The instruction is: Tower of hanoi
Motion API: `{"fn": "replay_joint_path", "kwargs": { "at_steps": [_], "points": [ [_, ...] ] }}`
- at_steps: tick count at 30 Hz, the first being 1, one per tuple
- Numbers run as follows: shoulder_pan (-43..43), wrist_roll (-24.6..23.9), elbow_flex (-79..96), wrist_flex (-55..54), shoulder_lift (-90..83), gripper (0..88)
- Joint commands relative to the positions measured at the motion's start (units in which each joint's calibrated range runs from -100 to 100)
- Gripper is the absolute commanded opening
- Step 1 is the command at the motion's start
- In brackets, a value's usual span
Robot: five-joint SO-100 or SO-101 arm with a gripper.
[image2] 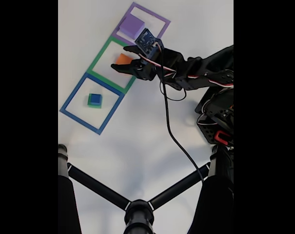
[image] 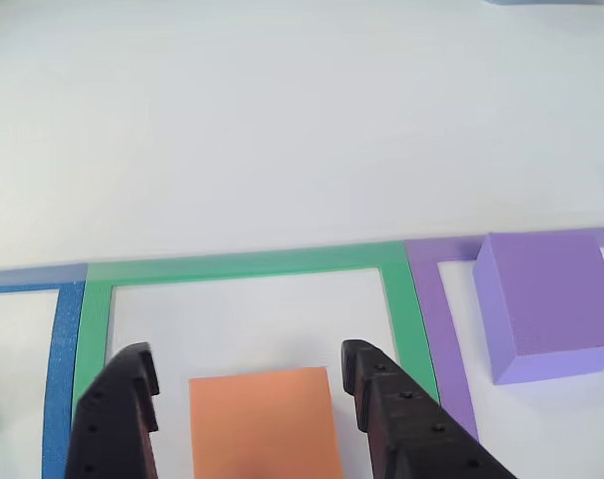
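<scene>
gripper spread wide, holding nothing, jaws either side of the orange block | orange block inside the green frame; purple block in the purple frame beside it | risk as I see it: closing off-centre could skew or nudge the orange block toward the green frame's edge

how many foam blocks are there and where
4: purple block in the purple frame, orange block in the green frame between the open tool's fingers, blue block stacked on green block in the blue frame.
</scene>
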Motion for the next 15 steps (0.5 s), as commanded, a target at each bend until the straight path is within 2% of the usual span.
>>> {"fn": "replay_joint_path", "kwargs": {
  "at_steps": [1, 5, 15],
  "points": [
    [-1.44, 0.00, -3.39, 21.50, -18.42, 10.3],
    [-3.35, 0.00, -7.57, 38.74, -27.72, 0.6],
    [-10.59, 0.00, -37.37, 81.64, -31.24, 0.0]
  ]
}}
